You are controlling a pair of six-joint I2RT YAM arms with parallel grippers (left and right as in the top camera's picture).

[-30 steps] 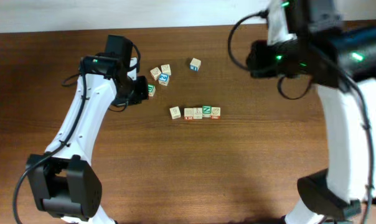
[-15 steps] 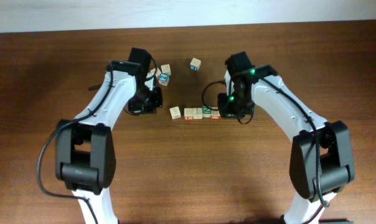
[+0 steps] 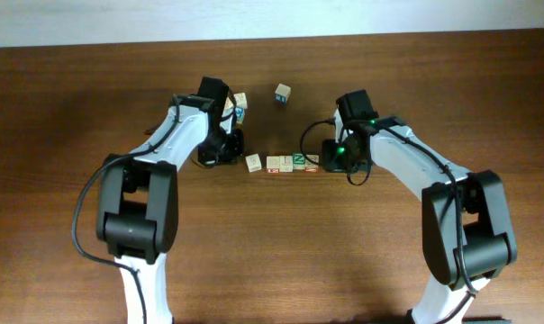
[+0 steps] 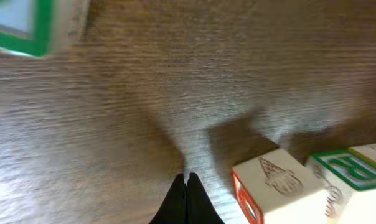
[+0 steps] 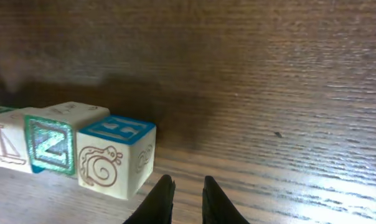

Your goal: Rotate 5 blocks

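Note:
Five blocks lie in a row at mid-table: a cream block (image 3: 253,163), a red-marked block (image 3: 273,164), another cream block (image 3: 286,163), the green N block (image 3: 299,160) and an end block (image 3: 312,163). My left gripper (image 3: 238,156) is shut and empty, low over the table just left of the row. Its tips (image 4: 187,182) sit beside the red-sided block (image 4: 278,186). My right gripper (image 3: 325,164) is just right of the row. Its fingers (image 5: 185,186) stand slightly apart with nothing between them, beside the snail block (image 5: 110,158) and the green N block (image 5: 49,146).
Loose cubes lie behind the row: a pale cube (image 3: 240,99), a blue-lettered cube (image 3: 239,112) and a lone cube (image 3: 282,92). A green-bordered cube (image 4: 20,25) sits behind my left gripper. Both arms reach in from the near side.
Both arms have closed in on the row's ends, the right one coming down from the far right. The blocks have not moved.

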